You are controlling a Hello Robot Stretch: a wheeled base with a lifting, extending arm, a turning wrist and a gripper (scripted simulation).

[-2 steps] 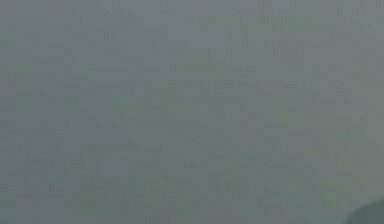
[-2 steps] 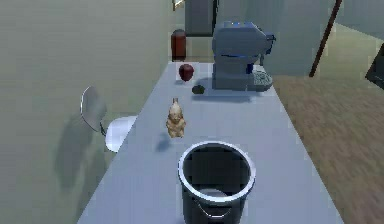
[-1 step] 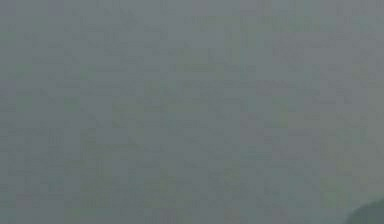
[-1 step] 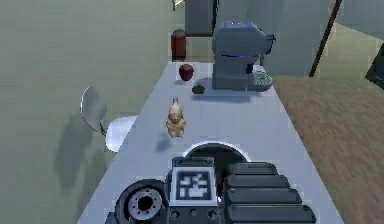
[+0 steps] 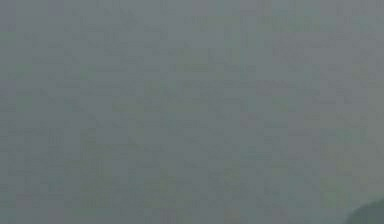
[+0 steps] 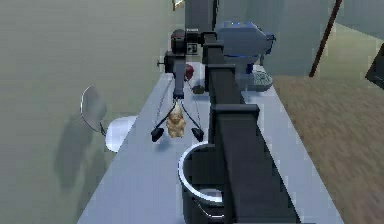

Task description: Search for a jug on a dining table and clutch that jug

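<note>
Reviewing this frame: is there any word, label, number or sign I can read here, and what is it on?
None can be read.
On the small tan thing near the gripper: too small to show any label.
On the blue thing at the far end of the table: no legible marking.
On the wall in the forward view: plain, no sign.

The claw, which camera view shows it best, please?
The arm side view. There the claw appears at the far end of the dark arm, over the grey table, with a small tan thing at its tip. The forward view faces a plain grey-green surface and gives no help.
</note>
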